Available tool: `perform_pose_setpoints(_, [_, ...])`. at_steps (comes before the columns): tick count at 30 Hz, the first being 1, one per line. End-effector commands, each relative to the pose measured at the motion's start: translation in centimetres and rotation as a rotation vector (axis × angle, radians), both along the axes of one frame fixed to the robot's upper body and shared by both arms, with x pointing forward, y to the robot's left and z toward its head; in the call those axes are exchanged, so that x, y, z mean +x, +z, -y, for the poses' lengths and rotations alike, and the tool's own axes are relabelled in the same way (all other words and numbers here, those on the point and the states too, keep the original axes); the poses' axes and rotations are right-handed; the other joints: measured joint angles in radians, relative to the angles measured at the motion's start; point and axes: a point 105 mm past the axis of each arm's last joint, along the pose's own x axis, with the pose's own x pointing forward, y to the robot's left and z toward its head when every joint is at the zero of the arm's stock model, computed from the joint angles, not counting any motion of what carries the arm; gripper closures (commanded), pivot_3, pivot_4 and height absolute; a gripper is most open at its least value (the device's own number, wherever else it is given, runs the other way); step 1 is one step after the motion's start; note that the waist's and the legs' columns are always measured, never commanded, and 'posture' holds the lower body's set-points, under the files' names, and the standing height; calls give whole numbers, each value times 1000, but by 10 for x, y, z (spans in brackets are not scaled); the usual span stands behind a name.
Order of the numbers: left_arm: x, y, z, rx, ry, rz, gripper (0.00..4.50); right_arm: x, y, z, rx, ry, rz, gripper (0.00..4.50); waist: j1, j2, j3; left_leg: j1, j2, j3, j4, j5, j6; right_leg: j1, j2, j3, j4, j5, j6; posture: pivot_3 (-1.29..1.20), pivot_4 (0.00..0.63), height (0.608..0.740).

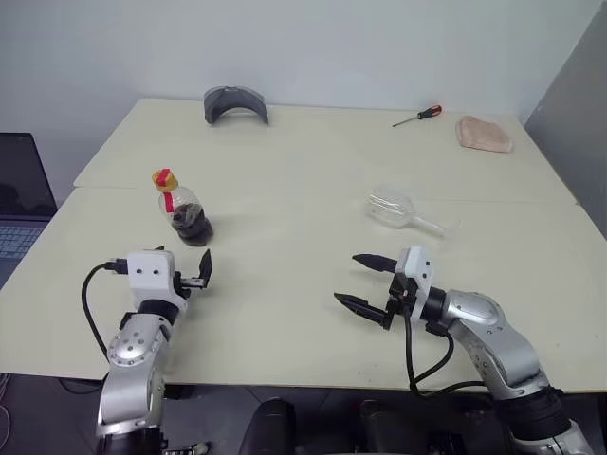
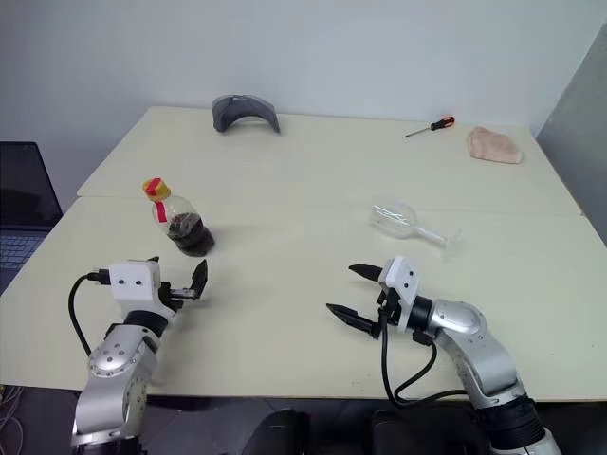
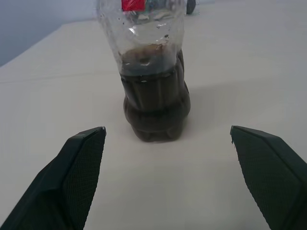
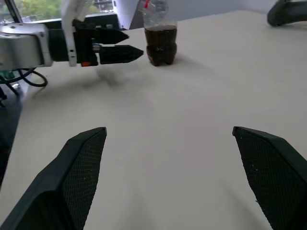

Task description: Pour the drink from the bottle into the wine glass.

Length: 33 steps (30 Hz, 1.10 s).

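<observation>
The bottle [image 1: 186, 214] stands upright on the left part of the cream table [image 1: 285, 313], with a yellow-and-red cap [image 1: 164, 178] and the dark drink [image 3: 154, 103] filling its lower half. Just short of it my left gripper [image 1: 188, 275] is open and level, and the bottle sits a little beyond its fingertips in the left wrist view. The wine glass [image 1: 398, 210] lies on its side to the right of the table's middle, empty. My right gripper [image 1: 346, 278] is open near the front edge, pointing left toward the bottle [image 4: 160, 44] and the left gripper [image 4: 120, 45].
A grey curved object [image 1: 235, 102] lies at the table's far edge. A red-handled screwdriver [image 1: 418, 116] and a pinkish cloth [image 1: 484, 134] are at the far right. A laptop [image 1: 19, 204] stands off the table's left side.
</observation>
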Motion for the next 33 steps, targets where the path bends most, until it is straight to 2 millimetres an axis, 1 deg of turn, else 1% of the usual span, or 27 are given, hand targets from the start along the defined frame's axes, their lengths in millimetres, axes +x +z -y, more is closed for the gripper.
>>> perform_pose_setpoints(1, [7,9,-6,19,-26,14,57,-1,19,-6,31,32,70,0,0,0,0,0,0,0,0,0,0,0,0,0,0,0,0,0,150,740])
perform_pose_setpoints(7, [22,11,-11,23,-40,11,57,1,22,-8,43,26,73,0,0,0,0,0,0,0,0,0,0,0,0,0,0,0,0,0,150,740])
perform_pose_setpoints(11, [38,15,-14,7,-31,25,57,3,25,-11,48,29,82,0,0,0,0,0,0,0,0,0,0,0,0,0,0,0,0,0,150,740])
perform_pose_setpoints(15, [50,17,-12,24,-49,31,57,3,29,-14,53,40,84,0,0,0,0,0,0,0,0,0,0,0,0,0,1,0,0,0,150,740])
perform_pose_setpoints(20, [66,26,-14,-2,-53,52,57,-8,42,-19,99,134,80,0,0,0,0,0,0,0,0,0,0,0,0,-1,1,0,0,0,150,740])
perform_pose_setpoints(24, [72,27,-15,-27,-44,61,57,-11,47,-22,96,168,78,0,-1,0,0,0,0,0,0,0,0,0,0,-1,1,1,0,0,150,740])
perform_pose_setpoints(27, [76,24,-16,-42,-34,55,57,-11,53,-24,98,171,87,0,0,0,0,0,0,0,0,0,0,0,-1,-1,1,1,0,0,150,740])
perform_pose_setpoints(33, [80,23,-10,-56,-53,54,57,-9,57,-27,100,169,92,0,0,-1,0,0,0,0,0,0,0,0,-1,-1,1,1,0,0,150,740])
